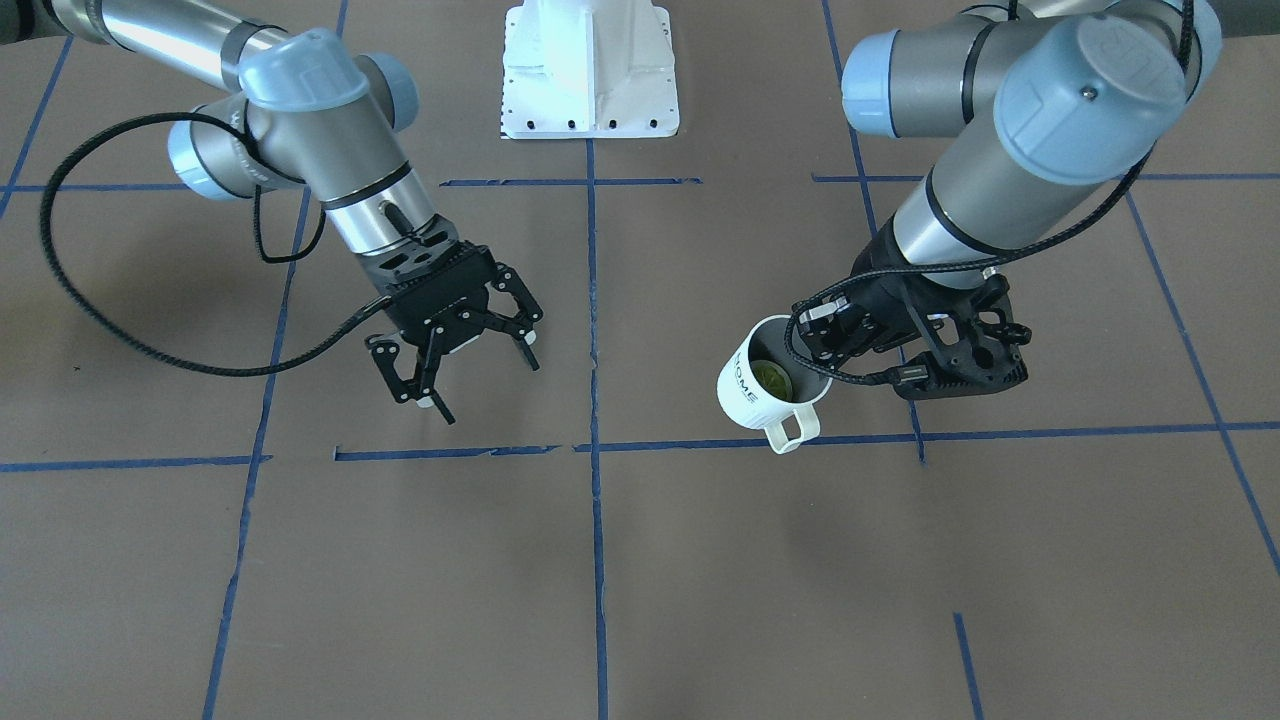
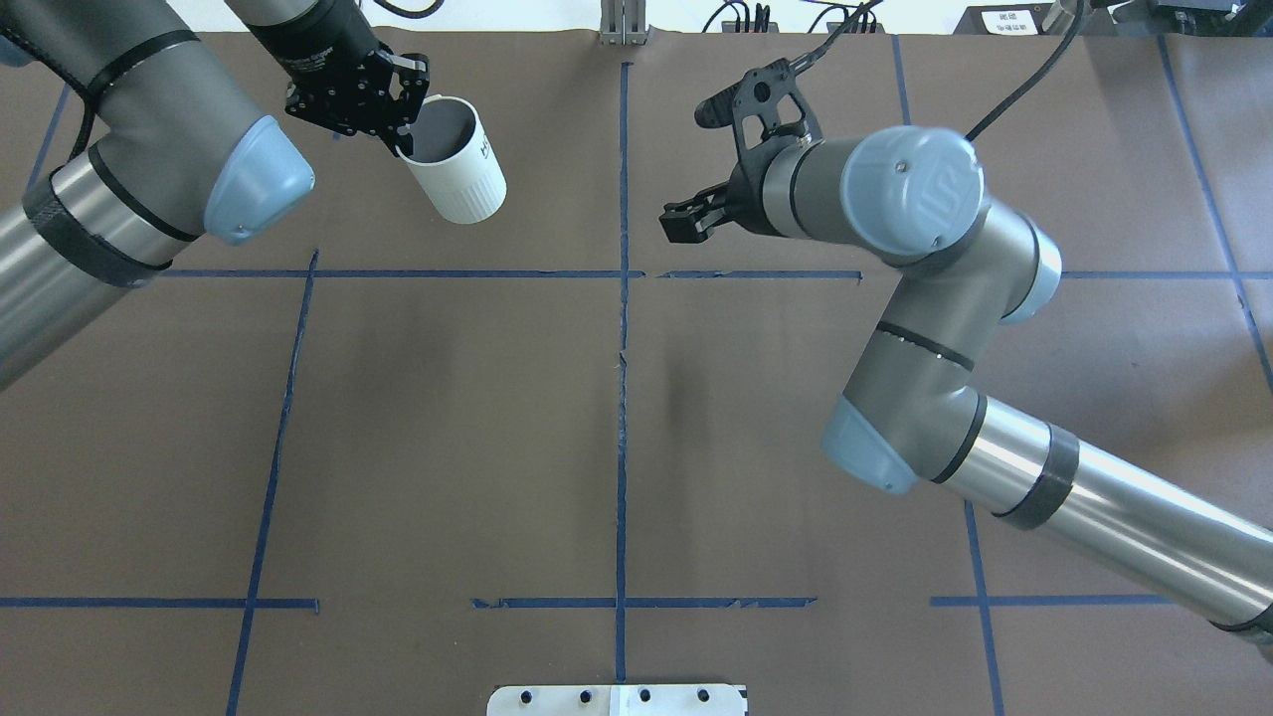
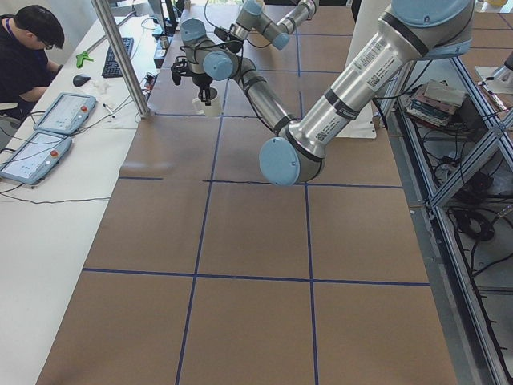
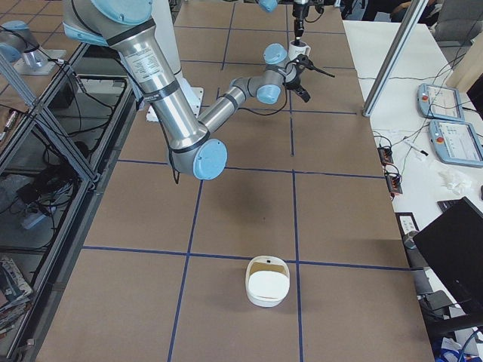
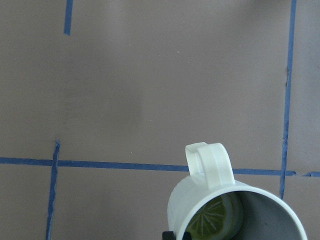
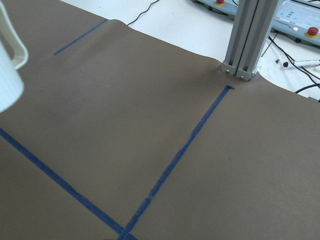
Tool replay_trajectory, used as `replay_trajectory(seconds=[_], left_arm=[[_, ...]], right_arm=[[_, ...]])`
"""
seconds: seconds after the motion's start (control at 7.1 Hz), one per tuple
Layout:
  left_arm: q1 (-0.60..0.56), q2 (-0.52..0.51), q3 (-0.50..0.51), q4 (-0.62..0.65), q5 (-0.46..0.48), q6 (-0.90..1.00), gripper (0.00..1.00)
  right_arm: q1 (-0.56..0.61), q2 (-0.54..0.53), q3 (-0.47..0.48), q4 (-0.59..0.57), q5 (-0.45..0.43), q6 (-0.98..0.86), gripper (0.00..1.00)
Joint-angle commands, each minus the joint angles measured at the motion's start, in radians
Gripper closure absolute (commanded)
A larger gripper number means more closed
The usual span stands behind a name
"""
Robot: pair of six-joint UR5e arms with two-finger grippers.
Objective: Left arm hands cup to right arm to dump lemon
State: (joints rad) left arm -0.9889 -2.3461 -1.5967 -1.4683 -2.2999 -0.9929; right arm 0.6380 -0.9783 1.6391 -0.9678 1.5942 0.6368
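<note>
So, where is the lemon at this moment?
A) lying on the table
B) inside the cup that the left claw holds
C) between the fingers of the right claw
B: the lemon lies in the bottom of the cup, which the left claw grips by its rim; the right claw is open and empty.
</note>
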Motion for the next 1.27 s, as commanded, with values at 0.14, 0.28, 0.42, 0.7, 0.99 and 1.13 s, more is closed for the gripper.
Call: replay_trajectory(seconds=[0.14,0.28,0.42,0.7,0.99,1.13], left_arm=[[0.018,-0.073,0.081,-0.009,-0.003,-0.102,1.00],[0.036,-0.075,0.080,-0.012,-0.003,-0.154,1.00],[0.061,-0.087,0.078,-0.014,-0.004,-0.220,1.00],[0.108,-0.098,0.069,-0.052,-0.004,-0.329,1.00],[0.116,-0.111,0.075,-0.086,-0.004,-0.377,1.00],[0.121,-0.114,0.076,-0.086,-0.004,-0.379,1.00]], right_arm=[[-0.109,0.009,0.005,0.113,-0.123,0.014,0.00],[-0.127,0.012,0.005,0.132,-0.166,0.014,0.00],[-0.144,0.012,0.004,0.158,-0.207,-0.005,0.00],[-0.165,0.010,0.002,0.175,-0.240,-0.015,0.00],[-0.185,0.010,0.001,0.175,-0.267,-0.049,0.00],[-0.187,0.009,0.001,0.176,-0.270,-0.057,0.00]])
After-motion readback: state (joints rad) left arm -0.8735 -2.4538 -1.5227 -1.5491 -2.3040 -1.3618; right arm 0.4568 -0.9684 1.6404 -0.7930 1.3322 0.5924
